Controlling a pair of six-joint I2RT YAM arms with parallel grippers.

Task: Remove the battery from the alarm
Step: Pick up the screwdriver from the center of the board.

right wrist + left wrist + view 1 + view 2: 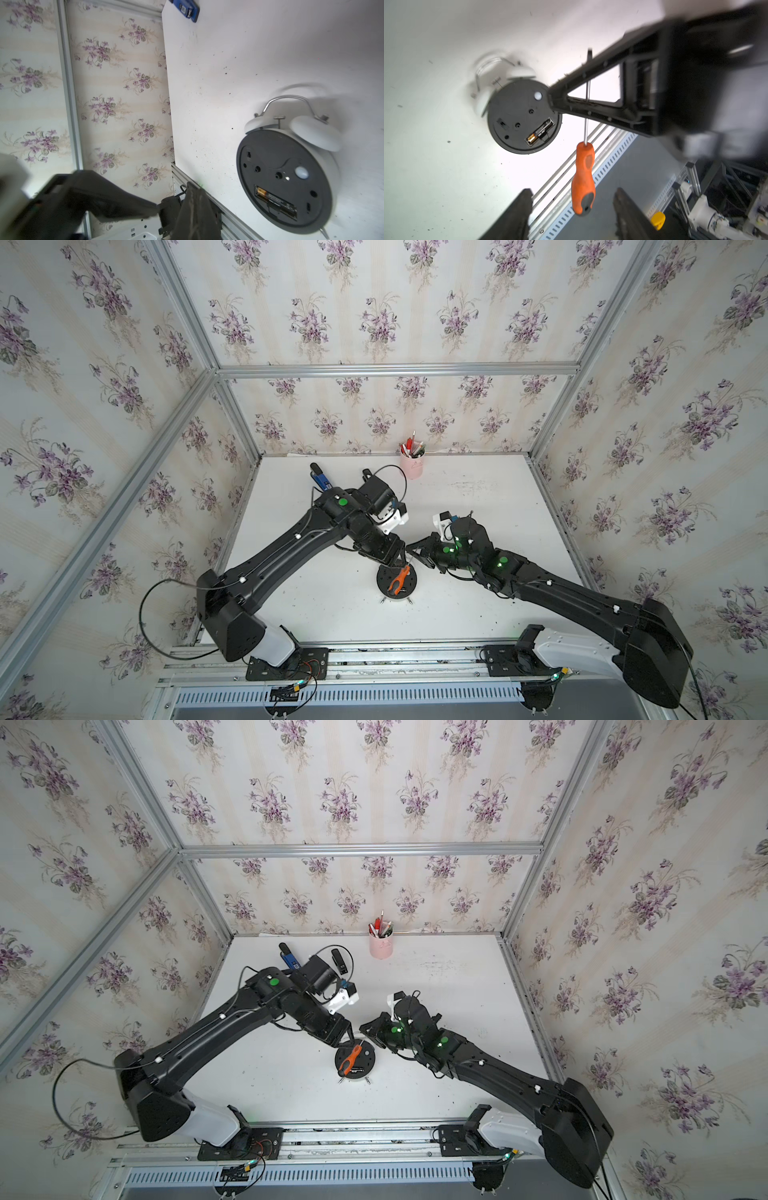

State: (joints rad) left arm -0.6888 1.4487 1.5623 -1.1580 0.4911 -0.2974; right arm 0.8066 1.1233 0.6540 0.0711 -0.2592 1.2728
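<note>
battery (540, 133) seated in alarm (512, 108) back — screwdriver (584, 178) near

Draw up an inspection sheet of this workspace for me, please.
Surface: white table, scattered dark specks.
Job's things: alarm lies face down, black back up; battery sits in its open compartment.
Clutter: pink pen cup at the far edge; blue item towards the far left corner.
Grippers: left gripper open, fingers either side of the screwdriver handle, not touching; right gripper shut on its shaft, above the alarm.
Cables: black cable loops by the left arm's base.
Surroundings: floral wallpaper, aluminium frame.
</note>
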